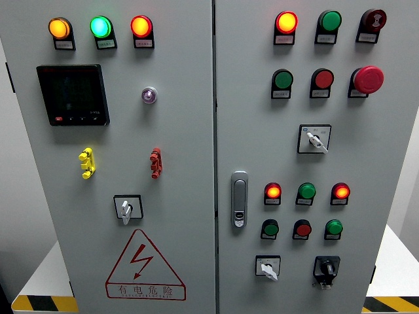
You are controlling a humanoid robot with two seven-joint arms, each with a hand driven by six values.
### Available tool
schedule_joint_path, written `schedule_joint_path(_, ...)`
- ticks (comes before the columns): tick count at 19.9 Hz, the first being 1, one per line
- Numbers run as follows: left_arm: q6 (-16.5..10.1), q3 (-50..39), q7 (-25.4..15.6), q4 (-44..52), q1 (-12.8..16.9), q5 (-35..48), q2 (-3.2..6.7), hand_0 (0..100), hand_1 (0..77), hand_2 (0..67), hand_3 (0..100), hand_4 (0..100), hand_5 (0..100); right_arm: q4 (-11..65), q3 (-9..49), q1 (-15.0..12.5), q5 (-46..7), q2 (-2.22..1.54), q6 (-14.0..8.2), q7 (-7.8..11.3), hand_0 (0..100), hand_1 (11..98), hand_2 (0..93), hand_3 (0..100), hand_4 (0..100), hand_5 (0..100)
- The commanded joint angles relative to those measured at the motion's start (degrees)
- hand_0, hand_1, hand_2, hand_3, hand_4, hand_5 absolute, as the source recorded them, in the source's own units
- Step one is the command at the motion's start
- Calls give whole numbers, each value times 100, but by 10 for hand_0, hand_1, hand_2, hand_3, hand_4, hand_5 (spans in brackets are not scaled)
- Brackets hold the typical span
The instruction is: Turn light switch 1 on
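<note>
Head view: grey cabinet (183,131) fills the frame, two doors side by side, seam running down the middle.
Hands: neither robot hand shows anywhere in the picture, so their state cannot be told.
Left door, top: three lamps lit in a row — amber lamp (59,28), green lamp (101,27), red lamp (141,26).
Left door, middle: dark meter (72,95), small round button (149,95) to its right, yellow lever (86,163) and red lever (155,162) below.
Left door, lower: white rotary switch (127,208) pointing down, warning triangle (144,267) beneath it.
Right door, top: lit red lamp (286,22), unlit green lamp (330,21), buzzer (374,19); below them the big emergency stop (368,79).
Right door, middle: selector (315,139), door handle (239,199) near the seam.
Right door, lower: white knob (268,267) and black knob (326,268) side by side at the bottom.
Switch 1: labels too small to read, so which one it is cannot be told.
</note>
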Motion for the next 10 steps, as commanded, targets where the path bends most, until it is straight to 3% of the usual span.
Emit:
schedule_joint_path(1, 0, 0, 14, 0, 0, -2, -3, 0, 0, 0, 0, 0, 0, 4, -5, 0, 0, 0, 0, -4, 0, 197, 0, 196, 193, 106)
schedule_joint_path(10, 0, 0, 14, 0, 0, -28, 6, 0, 0, 0, 0, 0, 0, 4, -5, 0, 0, 0, 0, -4, 0, 197, 0, 196, 193, 105)
